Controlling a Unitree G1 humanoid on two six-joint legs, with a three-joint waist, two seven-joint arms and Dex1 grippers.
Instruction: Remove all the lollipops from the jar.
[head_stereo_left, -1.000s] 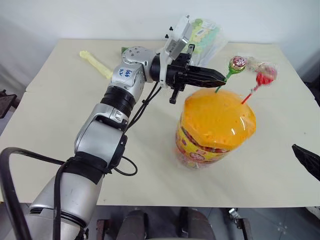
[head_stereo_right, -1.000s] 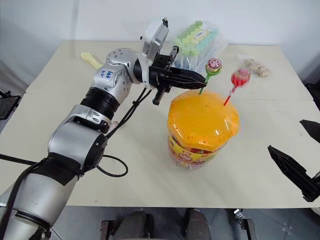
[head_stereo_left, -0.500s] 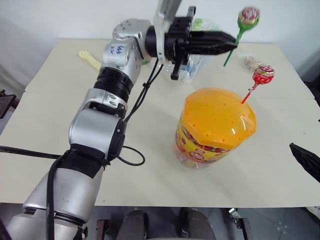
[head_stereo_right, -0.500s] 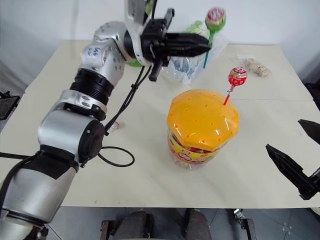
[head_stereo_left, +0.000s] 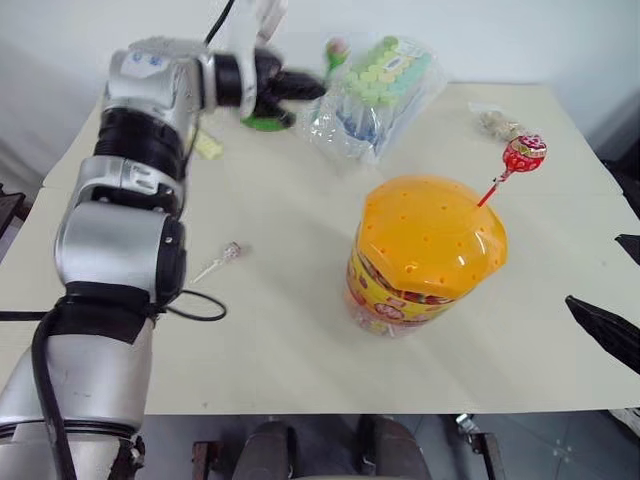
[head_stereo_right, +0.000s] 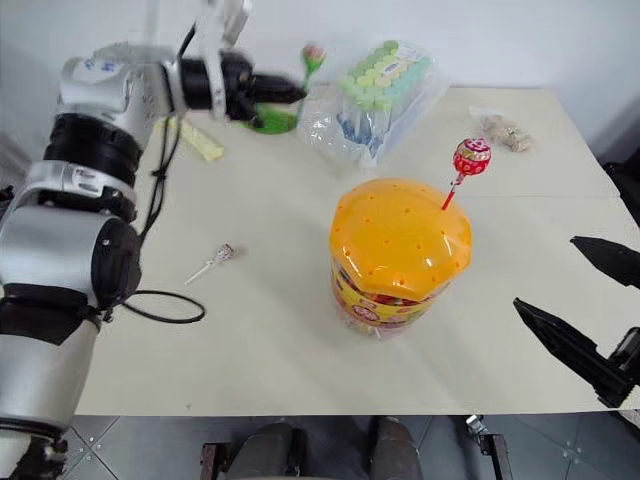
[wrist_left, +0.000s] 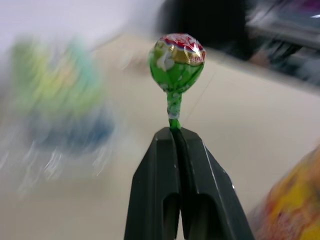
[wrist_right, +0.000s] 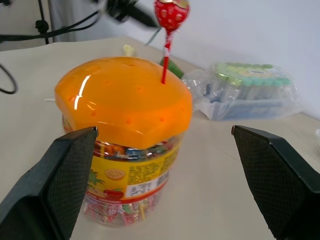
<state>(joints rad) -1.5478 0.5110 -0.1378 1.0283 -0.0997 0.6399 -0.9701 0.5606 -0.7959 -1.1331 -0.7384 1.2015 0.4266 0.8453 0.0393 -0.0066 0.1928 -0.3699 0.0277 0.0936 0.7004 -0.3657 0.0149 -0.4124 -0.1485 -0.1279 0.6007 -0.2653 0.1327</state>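
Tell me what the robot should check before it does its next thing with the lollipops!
1. Left gripper shut tight on the green lollipop: ok, the fingers pinch its stick.
2. Green lollipop out of the jar: ok, it is held far off over the back of the table.
3. White lollipop already out: ok, it lies on the table.
4. Red lollipop out: not ok, its stick is stuck in the jar's lid.
5. Right gripper ready: ok, open, with the jar in front of it.
6. Free spot on the table to put the green lollipop down: ok, there is bare table near the white lollipop.
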